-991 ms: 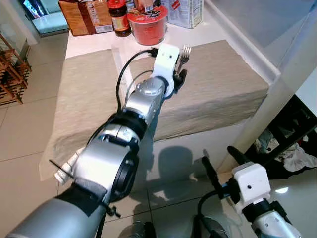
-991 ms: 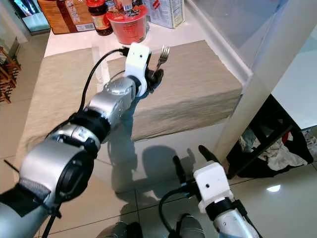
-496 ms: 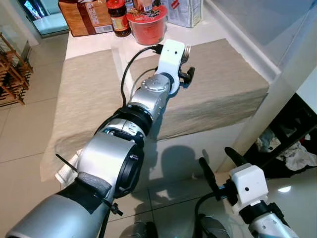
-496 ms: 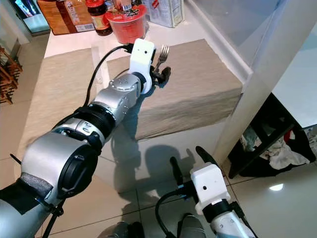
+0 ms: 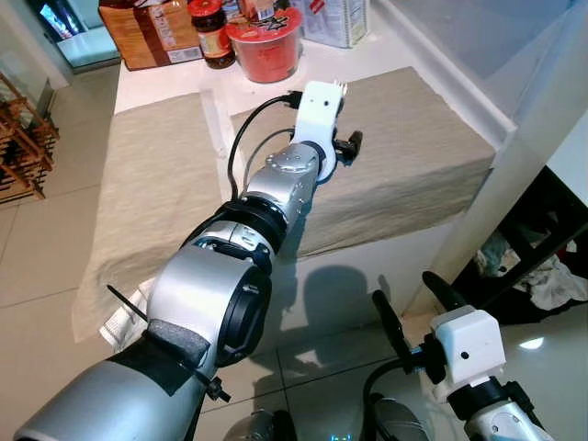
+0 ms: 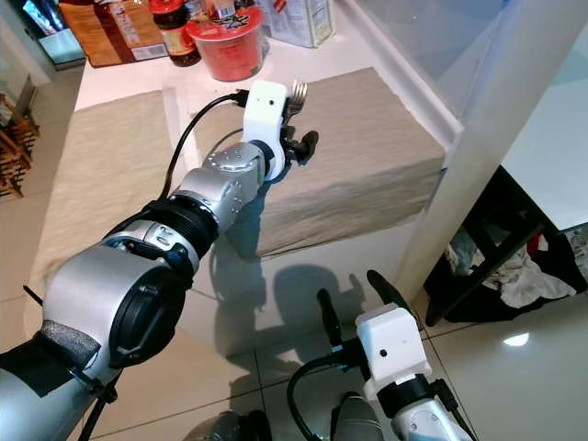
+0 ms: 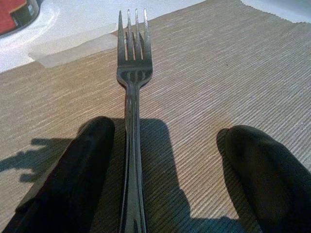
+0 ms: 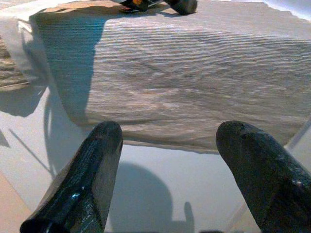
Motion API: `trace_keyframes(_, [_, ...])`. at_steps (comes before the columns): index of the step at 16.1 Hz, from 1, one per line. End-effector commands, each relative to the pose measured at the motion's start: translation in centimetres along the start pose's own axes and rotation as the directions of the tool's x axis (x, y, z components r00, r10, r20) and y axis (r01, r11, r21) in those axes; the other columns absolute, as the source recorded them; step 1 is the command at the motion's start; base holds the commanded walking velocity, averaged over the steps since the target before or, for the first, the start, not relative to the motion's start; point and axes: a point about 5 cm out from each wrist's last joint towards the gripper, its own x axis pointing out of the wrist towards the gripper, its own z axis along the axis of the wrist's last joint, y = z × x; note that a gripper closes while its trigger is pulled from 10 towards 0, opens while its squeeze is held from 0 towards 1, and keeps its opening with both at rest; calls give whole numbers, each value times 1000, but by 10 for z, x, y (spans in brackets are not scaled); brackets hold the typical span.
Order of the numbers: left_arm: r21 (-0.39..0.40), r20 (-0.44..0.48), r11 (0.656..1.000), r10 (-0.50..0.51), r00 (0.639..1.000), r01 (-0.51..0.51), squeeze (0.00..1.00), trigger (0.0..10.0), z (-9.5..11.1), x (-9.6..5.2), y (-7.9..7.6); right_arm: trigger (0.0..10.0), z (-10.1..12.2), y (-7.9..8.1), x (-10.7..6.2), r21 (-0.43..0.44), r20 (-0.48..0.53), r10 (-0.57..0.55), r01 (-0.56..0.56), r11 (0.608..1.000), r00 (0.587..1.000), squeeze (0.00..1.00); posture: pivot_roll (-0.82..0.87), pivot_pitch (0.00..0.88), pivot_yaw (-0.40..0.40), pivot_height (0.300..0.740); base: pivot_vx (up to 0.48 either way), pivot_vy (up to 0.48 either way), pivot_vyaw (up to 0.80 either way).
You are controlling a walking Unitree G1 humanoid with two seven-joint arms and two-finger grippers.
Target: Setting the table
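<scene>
A silver fork (image 7: 131,97) lies lengthwise over the right beige placemat (image 5: 413,147), tines pointing toward the table's back. My left gripper (image 7: 165,165) is stretched out over that mat and stands open. Its black fingers (image 7: 68,170) are wide apart on either side of the handle, which runs close beside one finger. From the head, the tines (image 6: 299,89) peek out past the white wrist housing of the left gripper (image 5: 342,138). My right gripper (image 5: 413,308) hangs at about table-top height before the table, open and empty.
A second placemat (image 5: 156,184) covers the table's left half. At the back stand a red noodle cup (image 5: 265,41), a jar (image 5: 209,32), a brown box (image 5: 147,32) and a white carton (image 5: 335,18). A white pillar (image 5: 542,156) rises at the right, a wooden rack (image 5: 23,138) at the left.
My left arm has reached further across the right placemat, and less of the fork now shows past the wrist housing. The right arm has barely moved.
</scene>
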Motion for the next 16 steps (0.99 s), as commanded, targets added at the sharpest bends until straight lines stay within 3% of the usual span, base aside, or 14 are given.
trace_keyframes(1, [-23, -105, 999, 33, 994, -36, 0, 10000, -25, -2, 8, 10000, 4, 3, -1, 3, 7, 7, -7, 1000, 1000, 0, -257, 171, 159, 740, 0, 0, 0])
trace_keyframes(2, [-37, -120, 998, 39, 992, -44, 0, 9333, -29, -3, 10, 10000, 4, 3, -1, 5, 7, 9, -9, 1000, 1000, 0, -256, 172, 158, 740, 0, 0, 0])
trace_keyframes(3, [-42, -130, 998, 44, 991, -50, 0, 0, -32, -3, 12, 10000, 5, 3, 0, 4, 8, 12, -12, 1000, 1000, 0, -254, 177, 158, 740, 0, 0, 0])
trace_keyframes(9, [48, -124, 998, 50, 991, -44, 0, 0, -35, -4, 17, 10000, 5, 2, 2, 7, 10, 11, -11, 1000, 1000, 0, -246, 177, 150, 740, 0, 0, 0])
trace_keyframes(16, [35, -108, 999, 45, 993, -42, 0, 0, -37, -5, 22, 10000, 7, 2, 6, 8, 18, 28, -28, 1000, 999, 0, -235, 166, 140, 740, 0, 0, 0])
